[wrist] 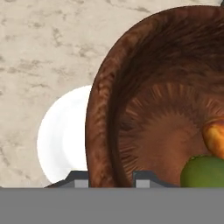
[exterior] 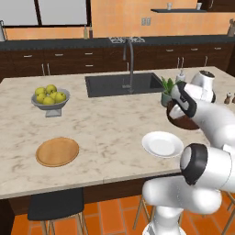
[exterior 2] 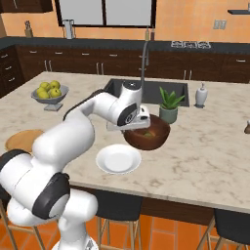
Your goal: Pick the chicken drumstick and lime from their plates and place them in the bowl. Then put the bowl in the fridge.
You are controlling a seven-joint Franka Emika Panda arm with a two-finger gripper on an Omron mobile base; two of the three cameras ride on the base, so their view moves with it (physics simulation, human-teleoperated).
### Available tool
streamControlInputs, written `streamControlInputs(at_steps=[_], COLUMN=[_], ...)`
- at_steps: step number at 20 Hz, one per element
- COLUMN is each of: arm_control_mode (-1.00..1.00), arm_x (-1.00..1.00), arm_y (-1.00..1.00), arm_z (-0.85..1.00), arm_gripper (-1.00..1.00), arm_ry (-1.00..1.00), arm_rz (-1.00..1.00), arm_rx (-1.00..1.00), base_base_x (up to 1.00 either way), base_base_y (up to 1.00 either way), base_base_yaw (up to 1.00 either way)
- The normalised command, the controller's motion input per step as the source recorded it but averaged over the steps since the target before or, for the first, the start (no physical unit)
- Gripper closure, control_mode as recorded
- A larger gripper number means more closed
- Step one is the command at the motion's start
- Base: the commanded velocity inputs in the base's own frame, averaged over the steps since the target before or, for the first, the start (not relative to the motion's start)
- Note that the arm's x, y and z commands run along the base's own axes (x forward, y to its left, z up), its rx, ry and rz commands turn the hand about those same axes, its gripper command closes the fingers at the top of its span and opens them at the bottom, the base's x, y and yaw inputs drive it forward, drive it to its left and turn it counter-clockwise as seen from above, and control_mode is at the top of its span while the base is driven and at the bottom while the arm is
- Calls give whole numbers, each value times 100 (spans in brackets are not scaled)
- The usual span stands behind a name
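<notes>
Two-finger gripper (wrist: 107, 178) clamped on the rim of the deep reddish-brown wooden bowl (wrist: 144, 109), one fingertip either side of its wall. Inside, dark green round lime (wrist: 203, 171) touching orange-brown drumstick (wrist: 214, 138). Glossy white plate (wrist: 63, 135) just beside, on marble counter (exterior: 105, 128).

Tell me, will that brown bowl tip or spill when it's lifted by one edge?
Probably it will sag a little: the end effector pinches only one side of the bowl's rim. The lime is round, so it may roll across the curved bottom. The deep walls should keep it and the chicken drumstick inside.
</notes>
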Motion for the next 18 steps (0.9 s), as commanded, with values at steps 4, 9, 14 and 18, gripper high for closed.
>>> streamControlInputs(at_steps=[4, 9, 14, 18], arm_control_mode=[-100, -100, -100, -100], arm_x=[-72, -94, -74, -56], arm_y=[43, 36, 35, 21], arm_z=[52, 84, 70, 49], arm_gripper=[100, 100, 100, 100], arm_ry=[-1, -6, -1, -8], arm_rz=[62, 39, 32, 29], arm_rx=[-3, -2, -4, -13], base_base_x=[0, 0, 0, 0], base_base_y=[0, 0, 0, 0], base_base_yaw=[0, 0, 0, 0])
